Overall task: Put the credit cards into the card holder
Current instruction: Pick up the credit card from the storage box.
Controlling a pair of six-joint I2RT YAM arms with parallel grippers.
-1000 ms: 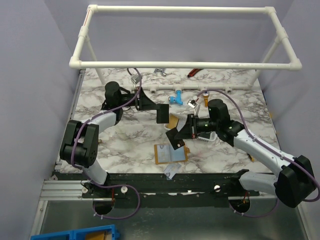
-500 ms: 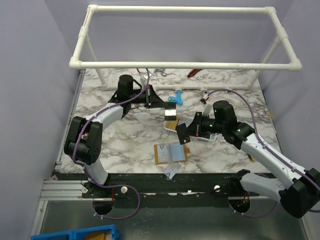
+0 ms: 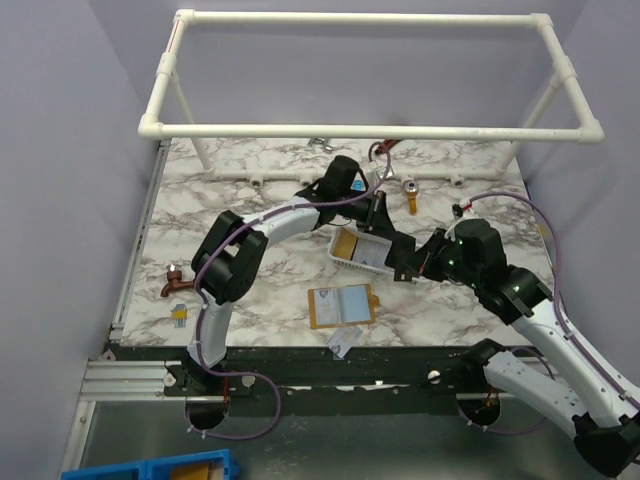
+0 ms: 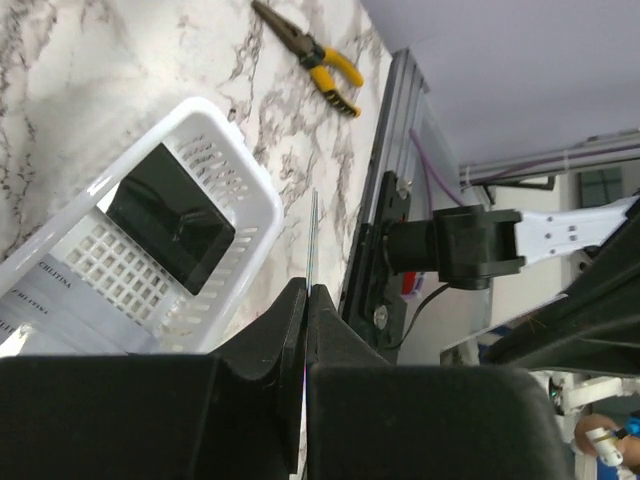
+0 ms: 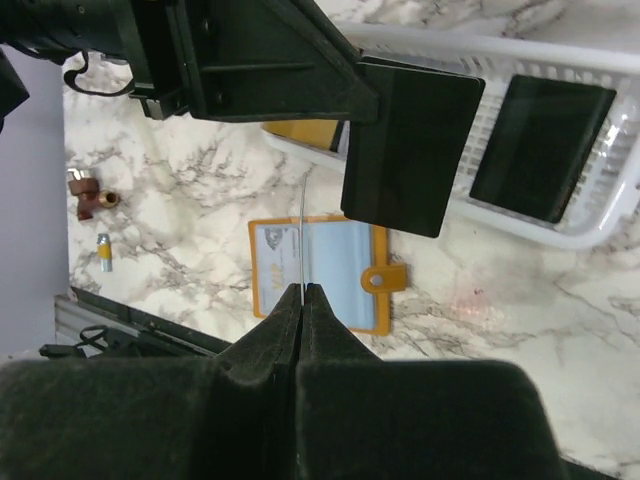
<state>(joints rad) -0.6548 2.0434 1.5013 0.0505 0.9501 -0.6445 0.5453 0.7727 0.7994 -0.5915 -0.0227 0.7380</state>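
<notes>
- The white marble table with grey veins carries every item listed below.
- The white mesh plastic basket sits right of centre, on the far side of the holder. Inside it you see a black rectangular card and a yellowish-gold card, both lying flat.
- Your left gripper has its jaws pinched tight on a black flat plastic card, held in the air by the basket.
- Your right gripper has its jaws clamped on a thin card seen edge-on, so you cannot tell its colour. It is held clear of the table, near the basket and the holder.
- The orange-brown leather-like folding card holder lies open and flat on the table.
- A pale card lies at the table's near edge, just beside the holder.
- The yellow-handled pliers lie apart from the basket.
</notes>
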